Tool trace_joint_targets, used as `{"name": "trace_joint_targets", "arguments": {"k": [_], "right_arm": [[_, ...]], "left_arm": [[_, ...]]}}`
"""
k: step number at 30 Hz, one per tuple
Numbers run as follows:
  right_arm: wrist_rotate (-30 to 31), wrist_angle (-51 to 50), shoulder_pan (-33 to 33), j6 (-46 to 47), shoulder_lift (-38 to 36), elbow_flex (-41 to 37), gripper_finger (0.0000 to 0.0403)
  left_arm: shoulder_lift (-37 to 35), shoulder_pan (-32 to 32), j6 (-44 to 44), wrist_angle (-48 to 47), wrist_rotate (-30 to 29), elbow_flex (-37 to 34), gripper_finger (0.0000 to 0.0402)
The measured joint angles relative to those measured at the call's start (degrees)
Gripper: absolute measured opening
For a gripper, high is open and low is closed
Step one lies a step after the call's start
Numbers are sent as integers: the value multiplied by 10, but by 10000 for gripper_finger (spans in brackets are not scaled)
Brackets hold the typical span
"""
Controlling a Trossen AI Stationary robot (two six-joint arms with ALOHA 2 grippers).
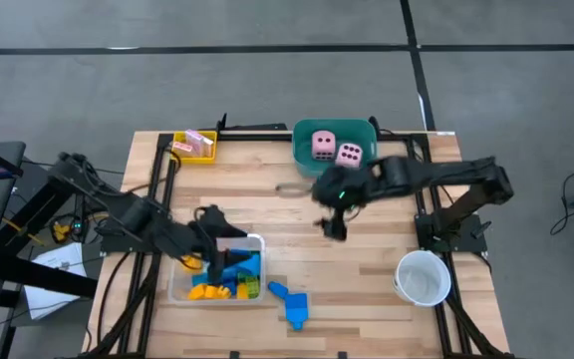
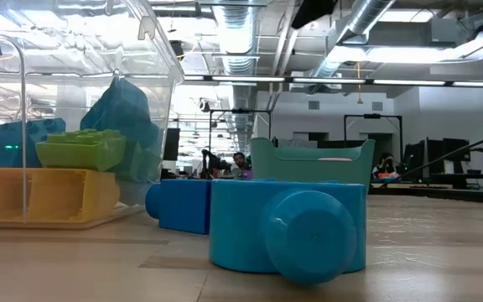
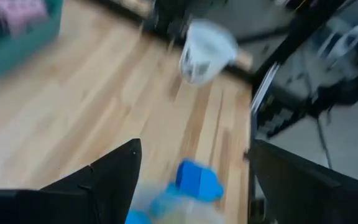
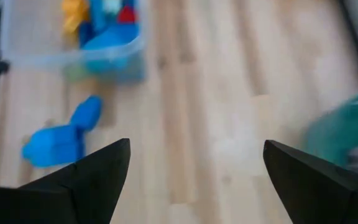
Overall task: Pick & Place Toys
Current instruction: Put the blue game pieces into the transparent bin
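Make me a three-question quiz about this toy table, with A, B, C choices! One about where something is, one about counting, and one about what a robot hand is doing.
1. Where are the pink dice?
A. In the teal tub
B. In the white cup
C. On the floor

2. How many pink dice are there?
A. One
B. Two
C. Five

3. What is the right gripper doing?
A. Squeezing a die
B. Holding the cup
C. Open and holding nothing

Answers:
1. A, both dice sit inside the teal tub at the table's far edge.
2. B, two dotted pink cubes show side by side in the overhead view.
3. C, its jaws stand apart over bare wood in the right wrist view, with nothing between them; the blue blocks lie loose beside the clear tray.
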Motion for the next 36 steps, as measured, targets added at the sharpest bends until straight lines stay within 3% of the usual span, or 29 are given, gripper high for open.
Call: {"name": "trace_joint_targets", "arguments": {"k": [5,14,22,36], "right_arm": [[-8,11,63,70,64,0,358],[37,78,151,173,201,0,358],[37,96,203,185,278,-1,358],[35,244,233,145,292,1,358]], "left_arm": [[-39,0,103,64,-30,0,314],[-63,4,270,123,-80,0,345],[-63,24,279,123,-85,0,356],[-63,27,281,122,-84,0,356]]}}
